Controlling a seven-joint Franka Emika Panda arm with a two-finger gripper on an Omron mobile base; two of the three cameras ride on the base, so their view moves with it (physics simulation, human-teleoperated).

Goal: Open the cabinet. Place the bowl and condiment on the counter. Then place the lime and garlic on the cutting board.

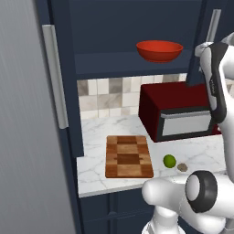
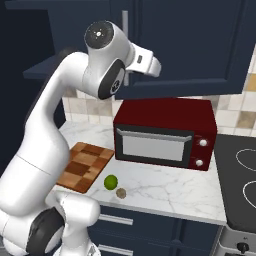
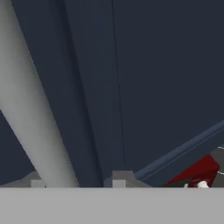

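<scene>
1. The white robot arm reaches up to the tall navy cabinet [image 2: 190,45] above the marble desk [image 2: 165,192]. In the hand view, the gripper [image 3: 78,181] sits with its two dark tips on either side of a long silver bar handle [image 3: 30,118] on the cabinet door, open around it.

2. In the left base view, one cabinet door [image 1: 27,137] stands swung open in the foreground, baring a shelf inside. The red bowl [image 1: 159,50] rests upright on that shelf, above the microwave.

3. A dark red microwave [image 2: 165,132] stands on the desk beneath the cabinet, against the tiled wall, its door shut.

4. The wooden cutting board [image 1: 128,156], patterned in light and dark brown blocks, lies flat on the desk to the left of the microwave, near the front edge.

5. The lime [image 1: 169,160] sits on the bare marble just right of the cutting board, not on it. The garlic [image 1: 182,167] lies just beside the lime, on its right and slightly nearer the desk's front edge; whether the two touch cannot be told.

6. In the right base view, a dark stovetop [image 2: 240,180] adjoins the desk to the right of the microwave.
</scene>
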